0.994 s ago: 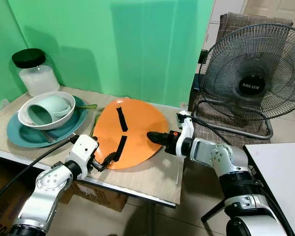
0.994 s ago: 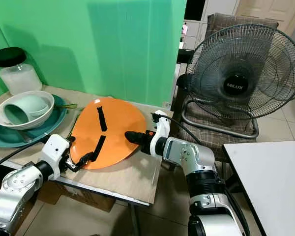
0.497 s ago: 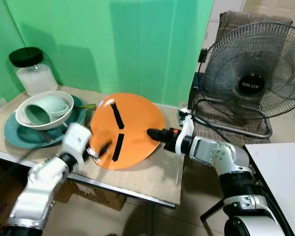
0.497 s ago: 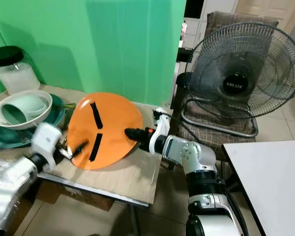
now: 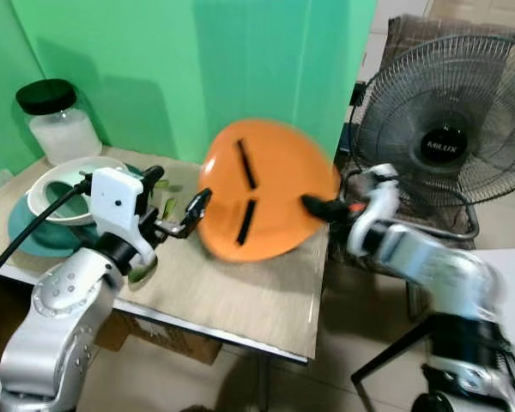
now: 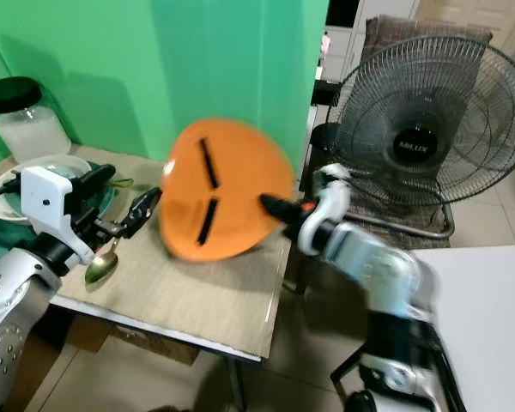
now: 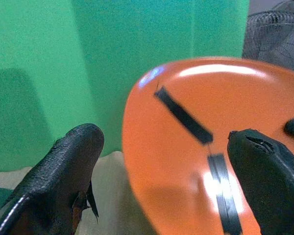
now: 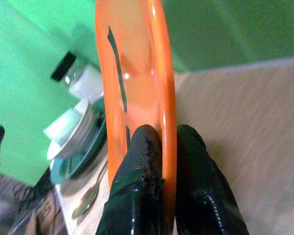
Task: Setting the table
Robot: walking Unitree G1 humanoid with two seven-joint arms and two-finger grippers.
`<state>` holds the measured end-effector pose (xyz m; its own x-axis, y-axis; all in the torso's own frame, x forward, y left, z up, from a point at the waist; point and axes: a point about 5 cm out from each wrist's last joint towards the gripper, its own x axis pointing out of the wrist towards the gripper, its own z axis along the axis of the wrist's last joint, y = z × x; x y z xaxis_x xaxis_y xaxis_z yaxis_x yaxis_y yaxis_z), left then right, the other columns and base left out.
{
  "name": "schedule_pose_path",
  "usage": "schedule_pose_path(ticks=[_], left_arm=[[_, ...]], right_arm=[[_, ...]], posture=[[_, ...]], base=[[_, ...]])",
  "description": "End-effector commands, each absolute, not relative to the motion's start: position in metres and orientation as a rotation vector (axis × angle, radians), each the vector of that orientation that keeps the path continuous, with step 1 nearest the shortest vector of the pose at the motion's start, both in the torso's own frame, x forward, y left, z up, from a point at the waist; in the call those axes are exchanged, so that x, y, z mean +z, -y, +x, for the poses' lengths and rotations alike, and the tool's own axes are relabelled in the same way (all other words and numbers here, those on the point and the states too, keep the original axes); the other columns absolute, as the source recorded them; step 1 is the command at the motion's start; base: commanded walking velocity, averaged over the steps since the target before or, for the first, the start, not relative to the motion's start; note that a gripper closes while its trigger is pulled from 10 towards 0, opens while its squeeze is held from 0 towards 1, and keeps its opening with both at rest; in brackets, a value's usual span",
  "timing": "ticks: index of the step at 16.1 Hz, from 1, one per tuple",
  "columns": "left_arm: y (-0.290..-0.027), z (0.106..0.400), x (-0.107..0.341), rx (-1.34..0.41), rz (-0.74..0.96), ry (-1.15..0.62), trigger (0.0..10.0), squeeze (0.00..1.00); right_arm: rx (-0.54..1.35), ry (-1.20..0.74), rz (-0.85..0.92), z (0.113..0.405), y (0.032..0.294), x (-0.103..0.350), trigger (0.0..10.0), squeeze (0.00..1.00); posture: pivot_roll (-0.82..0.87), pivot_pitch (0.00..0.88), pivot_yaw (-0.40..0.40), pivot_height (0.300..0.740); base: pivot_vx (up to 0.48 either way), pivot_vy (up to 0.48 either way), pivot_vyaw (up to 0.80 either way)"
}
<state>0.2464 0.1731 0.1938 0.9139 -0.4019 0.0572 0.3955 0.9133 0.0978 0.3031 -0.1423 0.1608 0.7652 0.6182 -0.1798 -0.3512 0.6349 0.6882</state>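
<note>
Orange plate (image 5: pixel 262 190): a second ago already tilted up off the table (image 5: pixel 240 300), now lifted higher and tilted on edge above it

Right gripper (image 8: pixel 161 161): fingers pinching plate rim at 3 o'clock

Left gripper (image 5: pixel 187 215): released, fingers spread, off plate's 9 o'clock edge

Stacked dishes (image 5: pixel 47 184): 9 o'clock, untouched

Judgement: plate now carried single-handed toward placement

You get bright, even light; the right arm (image 5: pixel 421 262) and orange plate (image 5: pixel 266 190) smear with motion blur, glare streaking the plate.
</note>
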Motion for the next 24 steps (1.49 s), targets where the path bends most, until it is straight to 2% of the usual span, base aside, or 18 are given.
schedule_pose_path(ticks=[1, 2, 3, 6, 7, 10, 14, 20, 24], left_arm=[[-0.171, 0.244, 0.195, -0.347, 0.094, 0.066, 10.0, 1.00], [-0.170, 0.242, 0.195, -0.300, 0.100, 0.057, 10.0, 0.86], [-0.168, 0.243, 0.192, -0.275, 0.092, 0.045, 10.0, 0.00], [-0.167, 0.244, 0.189, -0.243, 0.143, 0.030, 10.0, 0.00], [-0.169, 0.244, 0.187, -0.238, 0.202, 0.016, 10.0, 0.00], [-0.171, 0.251, 0.189, -0.189, 0.208, 0.019, 10.0, 0.00], [-0.170, 0.249, 0.189, -0.153, 0.175, 0.008, 10.0, 0.00], [-0.168, 0.250, 0.189, -0.099, 0.117, 0.027, 10.0, 0.00], [-0.182, 0.249, 0.196, -0.169, 0.098, 0.035, 10.0, 0.00]], right_arm=[[0.576, -0.299, 0.687, 0.295, 0.151, 0.185, 5.8, 0.00], [0.555, -0.265, 0.664, 0.286, 0.155, 0.191, 10.0, 0.00], [0.560, -0.244, 0.594, 0.278, 0.155, 0.192, 10.0, 0.00], [0.503, -0.143, 0.515, 0.271, 0.153, 0.201, 10.0, 0.00], [0.458, -0.087, 0.457, 0.269, 0.153, 0.209, 10.0, 0.00], [0.342, 0.013, 0.313, 0.256, 0.151, 0.223, 10.0, 0.00], [0.332, 0.048, 0.296, 0.247, 0.143, 0.221, 10.0, 0.00], [0.343, 0.042, 0.274, 0.249, 0.135, 0.217, 10.0, 0.00], [0.367, 0.030, 0.265, 0.253, 0.130, 0.212, 10.0, 0.00]], posture=[[-0.08, 0.000, 0.043, 0.740], [-0.09, 0.000, 0.051, 0.740], [-0.09, 0.000, 0.058, 0.740], [-0.10, 0.000, 0.073, 0.740], [-0.11, 0.000, 0.074, 0.740], [-0.10, 0.000, 0.066, 0.740], [-0.11, 0.000, 0.063, 0.740], [-0.08, 0.000, 0.033, 0.740], [-0.06, 0.000, 0.003, 0.740]], base=[[0.000, 0.000, 0.00], [0.000, 0.000, 0.00], [0.000, 0.000, 0.00], [0.000, 0.000, 0.00], [0.000, 0.000, -0.79], [0.000, 0.000, -0.80], [0.000, 0.000, 0.00], [0.000, 0.000, -0.74], [0.000, 0.000, 0.00]])
